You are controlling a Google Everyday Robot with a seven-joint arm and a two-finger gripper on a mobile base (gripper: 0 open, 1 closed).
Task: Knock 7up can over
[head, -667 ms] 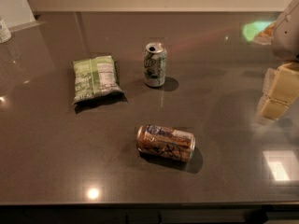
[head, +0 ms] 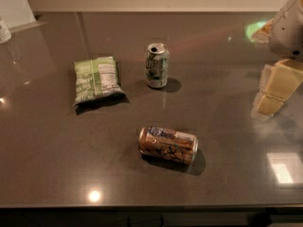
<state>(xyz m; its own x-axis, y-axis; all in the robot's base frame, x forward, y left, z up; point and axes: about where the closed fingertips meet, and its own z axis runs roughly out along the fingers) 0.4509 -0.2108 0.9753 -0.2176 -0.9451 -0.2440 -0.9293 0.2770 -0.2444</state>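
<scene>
aluminium 7up can (head: 156, 65) upright, likely light, slick; push near rim. gripper (head: 277, 91) far right, open.

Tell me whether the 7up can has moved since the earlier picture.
No. The 7up can stands upright, with the same gap to the right of the green snack bag. The gripper is at the view's right edge.

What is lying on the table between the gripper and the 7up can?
Nothing: in the camera view, only bare table separates the gripper, at the right edge, from the upright 7up can.
</scene>
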